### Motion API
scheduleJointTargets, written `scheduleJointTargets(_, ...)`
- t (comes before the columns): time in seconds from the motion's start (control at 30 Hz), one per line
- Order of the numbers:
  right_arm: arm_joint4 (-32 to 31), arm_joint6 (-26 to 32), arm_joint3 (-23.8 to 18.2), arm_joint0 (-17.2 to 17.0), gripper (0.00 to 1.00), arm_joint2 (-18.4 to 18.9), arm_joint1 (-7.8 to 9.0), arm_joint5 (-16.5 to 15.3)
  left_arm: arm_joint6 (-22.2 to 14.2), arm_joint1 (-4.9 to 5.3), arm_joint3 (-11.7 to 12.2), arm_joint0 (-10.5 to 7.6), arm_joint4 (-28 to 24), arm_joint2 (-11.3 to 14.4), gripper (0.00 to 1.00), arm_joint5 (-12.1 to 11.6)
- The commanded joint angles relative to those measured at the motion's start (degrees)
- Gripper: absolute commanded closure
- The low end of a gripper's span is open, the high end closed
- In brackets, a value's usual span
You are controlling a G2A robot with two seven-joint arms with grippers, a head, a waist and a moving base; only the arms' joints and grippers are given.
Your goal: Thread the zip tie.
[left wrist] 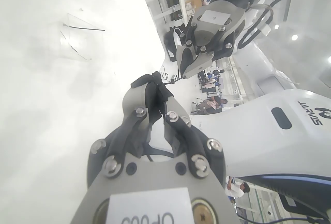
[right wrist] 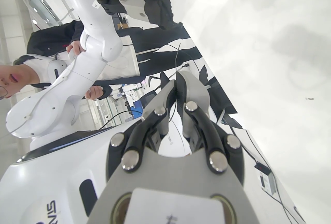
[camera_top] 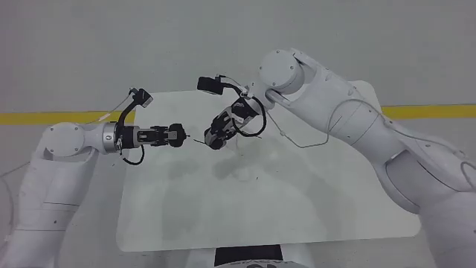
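A thin black zip tie (camera_top: pixel 196 141) is held in the air above the white table (camera_top: pixel 297 208), reaching into the short gap between the two grippers. My left gripper (camera_top: pixel 181 135) comes in from the left and is shut on a separate small black piece. In the left wrist view the tie (left wrist: pixel 169 82) sticks out of the right gripper toward the left gripper. My right gripper (right wrist: pixel 176 79) is shut on the tie (right wrist: pixel 177 57), whose free end pokes out past the fingertips toward the left gripper (right wrist: pixel 165 24). The grippers face each other tip to tip.
A clear plastic wrapper (left wrist: pixel 75 38) with thin black strips lies flat on the table beyond the left gripper. A small dark speck (right wrist: pixel 309 98) lies on the tabletop. Open table surface stretches on the near and right sides.
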Motion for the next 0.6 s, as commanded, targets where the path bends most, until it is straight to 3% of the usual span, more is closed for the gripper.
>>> scheduleJointTargets(0.0, -0.31, 0.02, 0.15, -0.05, 1.0, 0.22, -0.2, -0.03, 0.0, 0.0, 0.0, 0.0, 0.0, 0.0, 1.0, 0.0)
scheduleJointTargets(0.57, -2.46, 0.3, 1.92, -1.06, 1.0, 2.12, -1.98, -0.45, 0.0, 0.0, 0.0, 0.0, 0.0, 0.0, 1.0, 0.0)
